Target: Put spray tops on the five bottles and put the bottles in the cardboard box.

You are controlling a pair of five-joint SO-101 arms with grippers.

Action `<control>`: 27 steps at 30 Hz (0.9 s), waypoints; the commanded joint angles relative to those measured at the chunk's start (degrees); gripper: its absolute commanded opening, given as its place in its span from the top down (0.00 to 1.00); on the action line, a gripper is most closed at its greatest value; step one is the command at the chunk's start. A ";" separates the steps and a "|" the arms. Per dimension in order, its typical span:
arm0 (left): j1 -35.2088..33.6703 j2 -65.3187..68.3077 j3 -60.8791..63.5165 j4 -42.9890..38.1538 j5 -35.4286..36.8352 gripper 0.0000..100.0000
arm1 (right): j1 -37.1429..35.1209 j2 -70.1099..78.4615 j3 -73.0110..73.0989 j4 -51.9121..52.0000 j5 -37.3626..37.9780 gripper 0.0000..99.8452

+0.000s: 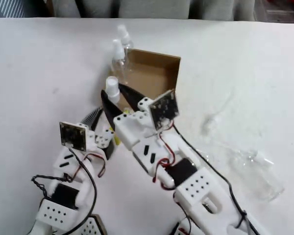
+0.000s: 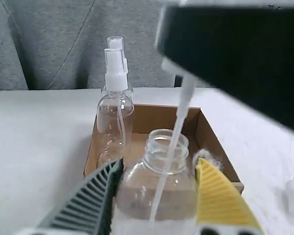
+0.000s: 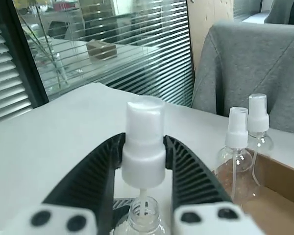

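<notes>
one cardboard box (image 1: pixel 157 73), three separate spray tops (image 1: pixel 112 88), two capped standing bottles (image 1: pixel 118 58), one open bottle (image 2: pixel 159 191), two lying bottles (image 1: pixel 262 178).

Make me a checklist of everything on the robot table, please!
Surface: white table.
Job's things: cardboard box, open; two capped bottles upright at its far corner; open bottle with the spray top above it, tube going into the neck; loose bottles and spray tops lying off to one side.
Clutter: nothing seen.
Grippers: left gripper shut on the open bottle; right gripper shut on the spray top.
Cables: black and red cables along both arms.
Surroundings: grey chairs, window blinds.
</notes>
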 commanded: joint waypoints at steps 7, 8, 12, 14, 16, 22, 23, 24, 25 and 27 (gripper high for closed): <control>-0.66 -1.45 -0.26 0.09 -0.70 0.95 | -1.80 2.07 -2.02 -1.36 -0.09 0.98; -0.66 -1.45 -0.26 0.09 -0.70 0.95 | -1.80 2.07 -2.02 -0.75 -0.09 0.98; -0.66 -1.45 -0.26 0.00 -0.70 0.95 | -2.68 2.07 -2.02 1.54 -0.09 0.97; -0.66 -1.45 -0.26 -0.09 -0.70 0.95 | -2.59 2.07 -2.02 2.07 -0.09 0.91; -0.66 -1.45 -0.26 -0.09 -0.70 0.95 | -2.77 2.07 -2.11 3.12 -0.09 0.84; -0.66 -1.45 -0.26 -0.09 -0.70 0.95 | -3.21 -2.51 -6.07 9.01 -0.18 0.77; -0.66 -1.45 -0.26 -0.09 -0.70 0.95 | -3.12 -4.18 -7.12 10.77 -0.26 0.77; -0.66 -1.45 -0.26 -0.09 -0.70 0.95 | -3.03 -5.93 -8.09 12.53 -0.18 0.76; -0.75 -1.45 -0.26 -0.09 -0.70 0.95 | -3.03 -7.78 -9.14 14.37 -0.09 0.76; -0.75 -1.45 -0.26 0.00 -0.70 0.95 | -2.68 -11.65 -11.25 18.68 -0.09 0.77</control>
